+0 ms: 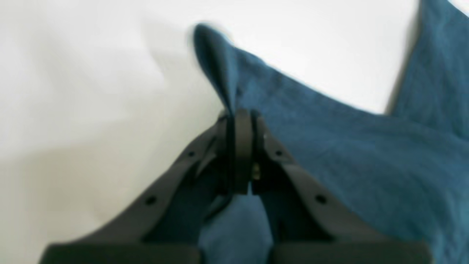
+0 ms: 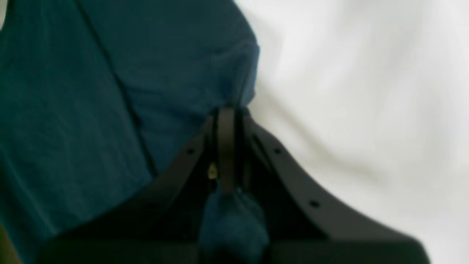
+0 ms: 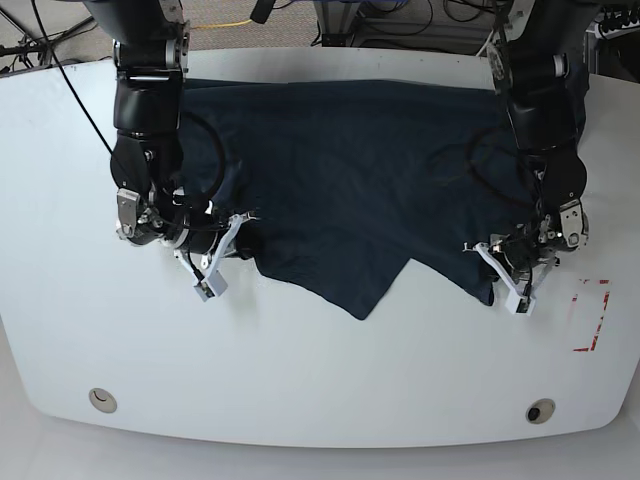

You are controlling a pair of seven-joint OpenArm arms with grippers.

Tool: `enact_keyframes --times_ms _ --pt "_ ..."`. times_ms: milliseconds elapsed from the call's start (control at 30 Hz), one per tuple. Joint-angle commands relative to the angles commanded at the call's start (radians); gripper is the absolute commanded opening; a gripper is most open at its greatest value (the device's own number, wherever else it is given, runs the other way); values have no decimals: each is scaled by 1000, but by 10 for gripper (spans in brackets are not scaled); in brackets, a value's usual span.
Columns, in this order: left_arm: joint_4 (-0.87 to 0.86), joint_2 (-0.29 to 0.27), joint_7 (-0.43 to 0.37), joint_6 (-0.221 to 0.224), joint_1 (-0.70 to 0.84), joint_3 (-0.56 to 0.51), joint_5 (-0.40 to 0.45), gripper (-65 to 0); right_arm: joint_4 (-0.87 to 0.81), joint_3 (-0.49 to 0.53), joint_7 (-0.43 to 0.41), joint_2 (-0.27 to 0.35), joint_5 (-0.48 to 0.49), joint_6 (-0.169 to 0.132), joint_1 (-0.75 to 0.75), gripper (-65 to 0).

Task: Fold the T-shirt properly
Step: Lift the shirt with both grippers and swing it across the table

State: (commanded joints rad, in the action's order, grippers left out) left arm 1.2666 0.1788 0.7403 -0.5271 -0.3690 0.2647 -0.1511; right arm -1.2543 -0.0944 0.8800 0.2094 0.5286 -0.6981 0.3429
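Note:
The dark navy T-shirt [image 3: 340, 180] lies spread over the far half of the white table [image 3: 320, 370], its near edge hanging in uneven points. In the base view my right gripper [image 3: 240, 226] holds the shirt's near edge on the left side, and my left gripper [image 3: 484, 262] holds it on the right side. The left wrist view shows the left gripper [image 1: 242, 113] shut on a pinch of the T-shirt [image 1: 366, 154], with a tuft of cloth sticking up past the tips. Seen from the right wrist, the right gripper [image 2: 227, 110] is shut on a fold of the T-shirt [image 2: 110, 91].
A red-outlined rectangle [image 3: 590, 315] is marked on the table near the right edge. Two small round fittings [image 3: 100, 400] [image 3: 540, 411] sit near the front edge. Cables run along both arms and behind the table.

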Motion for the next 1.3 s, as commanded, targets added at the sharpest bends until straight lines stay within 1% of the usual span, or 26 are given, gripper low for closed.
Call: enact_keyframes --times_ms 67,100,133,200,267,333,467,533,600,667,700,767,833,900,933,1067,1133,1200,1233,1300 --pt "74 0 32 -8 2 0 0 -650 -26 0 18 18 0 0 21 -650" --pt "104 0 44 -20 0 0 0 -650 -31 0 20 25 0 0 32 -650" --pt "144 0 61 -44 0 0 0 -650 -35 0 23 31 0 0 46 -650" --pt "193 0 83 -75 -3 0 0 -650 -34 0 23 34 0 0 66 -650" --pt "265 0 118 -107 -6 0 2 -650 -31 0 23 61 0 0 110 -650" --pt "328 0 146 -127 -15 14 2 -650 -31 3 23 80 0 0 140 -650" --pt "460 0 238 -160 -40 46 2 -650 -31 5 28 114 0 0 209 -650" --pt "503 0 273 -171 -60 63 2 -650 -29 5 43 132 0 0 245 -650" --pt "577 2 324 -171 -92 100 3 -650 -29 3 80 152 0 0 308 -650" --pt "615 2 356 -171 -117 120 5 -650 -29 -2 107 155 0 0 353 -650" --pt "637 6 382 -171 -137 133 3 -650 -29 -2 123 170 0 0 387 -650" --pt "663 37 425 -171 -176 141 0 -650 -29 -2 138 198 0 0 440 -650" --pt "684 63 459 -171 -210 147 0 -650 -31 -2 155 213 9 0 489 -650" --pt "698 81 465 -171 -226 157 0 -650 -31 -2 176 233 9 0 535 -650" --pt "700 107 465 -171 -230 172 0 -650 -31 -2 187 253 9 0 565 -650" --pt "695 160 465 -171 -226 181 -2 -650 -35 -3 196 288 11 0 594 -650" --pt "698 167 465 -171 -221 183 -2 -650 -38 -3 198 304 12 0 589 -650" --pt "698 170 465 -171 -187 184 -2 -650 -38 -21 218 313 32 0 575 -650" --pt "698 170 465 -171 -167 184 0 -650 -37 -38 226 315 41 0 559 -650" --pt "698 170 465 -171 -129 187 5 -650 -35 -106 232 315 63 0 502 -650"
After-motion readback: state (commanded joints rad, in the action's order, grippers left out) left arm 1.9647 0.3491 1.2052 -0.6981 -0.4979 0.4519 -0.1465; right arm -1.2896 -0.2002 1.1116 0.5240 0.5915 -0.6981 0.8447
